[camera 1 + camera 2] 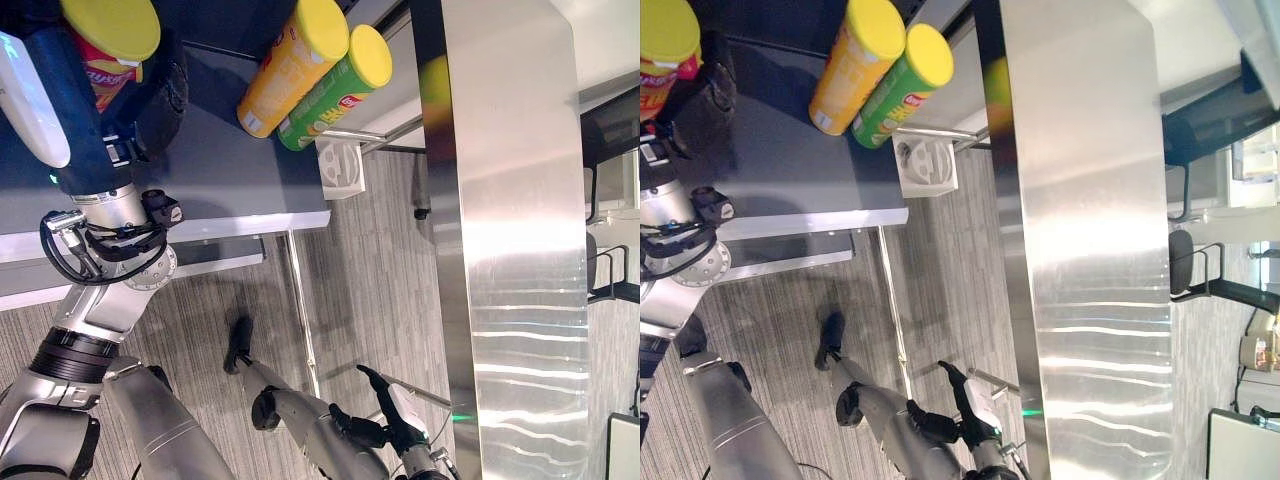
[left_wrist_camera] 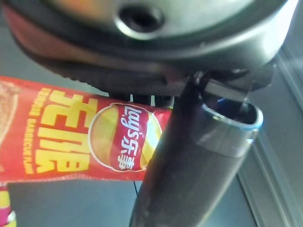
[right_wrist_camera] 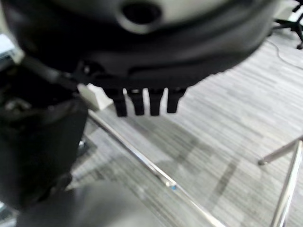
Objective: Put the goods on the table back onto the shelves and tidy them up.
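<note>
Left eye view: the right hand (image 1: 395, 415) hangs idle at the lower centre of the frame, fingers relaxed, holding nothing. At upper left, the left hand (image 1: 160, 95) is curled round the red can (image 1: 105, 40), opening to let go of it. Farther off, top centre, the orange can (image 1: 290, 65) and green can (image 1: 335, 90) stand on the table (image 1: 220, 170), touching.

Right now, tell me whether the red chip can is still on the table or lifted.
Cannot tell if lifted. The left hand is curled round the red chip can, over the dark table; contact underneath is hidden.
</note>
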Motion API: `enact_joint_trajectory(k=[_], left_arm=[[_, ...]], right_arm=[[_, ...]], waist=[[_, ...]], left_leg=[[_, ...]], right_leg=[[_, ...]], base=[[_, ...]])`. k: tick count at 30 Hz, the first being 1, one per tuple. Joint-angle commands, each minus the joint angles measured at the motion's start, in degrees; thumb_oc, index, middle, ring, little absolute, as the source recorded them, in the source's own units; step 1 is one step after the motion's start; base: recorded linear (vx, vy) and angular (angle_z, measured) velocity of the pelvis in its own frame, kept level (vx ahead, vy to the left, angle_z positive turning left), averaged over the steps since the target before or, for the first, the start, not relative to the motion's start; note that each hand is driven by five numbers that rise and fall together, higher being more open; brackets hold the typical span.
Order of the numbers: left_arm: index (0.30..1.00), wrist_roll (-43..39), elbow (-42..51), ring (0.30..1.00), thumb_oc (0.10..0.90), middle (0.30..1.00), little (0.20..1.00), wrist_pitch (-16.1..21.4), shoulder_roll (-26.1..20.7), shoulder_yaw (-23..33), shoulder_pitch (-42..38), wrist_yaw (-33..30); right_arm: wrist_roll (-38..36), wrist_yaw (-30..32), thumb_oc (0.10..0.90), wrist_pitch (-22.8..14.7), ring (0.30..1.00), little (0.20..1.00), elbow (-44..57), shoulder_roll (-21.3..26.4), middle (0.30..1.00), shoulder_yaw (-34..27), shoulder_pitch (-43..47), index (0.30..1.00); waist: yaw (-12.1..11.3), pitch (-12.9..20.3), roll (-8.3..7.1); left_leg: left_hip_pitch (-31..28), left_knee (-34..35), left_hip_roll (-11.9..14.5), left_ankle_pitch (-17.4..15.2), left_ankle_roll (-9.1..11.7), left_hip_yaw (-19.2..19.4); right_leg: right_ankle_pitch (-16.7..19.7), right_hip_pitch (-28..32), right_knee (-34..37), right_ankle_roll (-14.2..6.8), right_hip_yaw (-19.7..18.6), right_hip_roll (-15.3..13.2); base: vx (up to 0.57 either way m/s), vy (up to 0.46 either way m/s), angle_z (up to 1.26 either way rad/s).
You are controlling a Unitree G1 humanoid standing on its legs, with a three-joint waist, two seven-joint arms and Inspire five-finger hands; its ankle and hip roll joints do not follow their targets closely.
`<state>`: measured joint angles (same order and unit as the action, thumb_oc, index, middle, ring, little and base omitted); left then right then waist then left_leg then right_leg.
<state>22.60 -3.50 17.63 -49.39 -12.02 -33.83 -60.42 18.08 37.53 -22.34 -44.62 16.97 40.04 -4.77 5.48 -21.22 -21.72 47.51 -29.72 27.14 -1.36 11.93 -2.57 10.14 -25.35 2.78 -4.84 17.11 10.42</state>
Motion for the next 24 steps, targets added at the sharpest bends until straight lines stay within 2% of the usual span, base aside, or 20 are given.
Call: enact_joint_trajectory(k=[1, 7, 18, 24], left_arm=[[0.900, 5.51, 10.64, 0.900, 0.800, 0.900, 0.900, 3.06, -8.17, -2.34, -9.32, -0.55], [0.900, 6.07, 10.48, 0.900, 0.800, 0.900, 0.900, 2.80, -8.29, -3.55, -9.64, -0.29], [0.900, 8.11, 11.11, 0.900, 0.800, 0.900, 0.900, 2.10, -9.68, -2.54, -7.65, -1.70], [0.900, 11.37, 13.66, 0.900, 0.800, 0.900, 0.900, 0.97, -13.43, 0.95, -3.53, -5.55]], right_arm=[[0.43, 3.25, 0.800, 0.73, 0.900, 0.900, 4.10, 3.00, 0.900, -0.92, -0.69, 0.900], [0.44, 3.44, 0.800, 0.81, 0.900, 0.900, 3.73, 3.01, 0.900, -0.93, -0.88, 0.900], [0.90, 4.14, 0.800, 0.75, 0.900, 0.900, 3.50, 2.54, 0.900, -0.78, -0.67, 0.900], [1.80, 5.63, 0.800, 0.50, 0.900, 0.900, 3.48, 2.23, 0.900, -2.32, -1.40, 0.900]], waist=[[-1.82, -8.52, -8.07], [-2.03, -8.53, -8.07], [-3.51, -8.51, -8.07], [-5.13, -5.10, -8.07]], left_leg=[[-8.58, 6.09, -4.42, -5.70, -3.62, 6.67], [-8.16, 5.91, -4.39, -5.67, -3.66, 6.18], [-9.53, 6.61, -4.84, -5.34, -4.01, 6.58], [-10.95, 9.30, -6.31, -4.09, -4.41, 7.26]], right_leg=[[8.42, -1.08, 2.22, -6.57, -4.38, -5.38], [8.47, -1.16, 2.22, -6.55, -3.99, -5.44], [8.34, -0.24, 2.22, -6.66, -4.36, -5.88], [7.74, 0.71, 2.22, -6.88, -4.19, -7.09]], base=[[0.00, 0.000, 0.00], [0.00, -0.002, 0.01], [0.00, -0.001, 0.01], [0.08, -0.018, 0.07]])
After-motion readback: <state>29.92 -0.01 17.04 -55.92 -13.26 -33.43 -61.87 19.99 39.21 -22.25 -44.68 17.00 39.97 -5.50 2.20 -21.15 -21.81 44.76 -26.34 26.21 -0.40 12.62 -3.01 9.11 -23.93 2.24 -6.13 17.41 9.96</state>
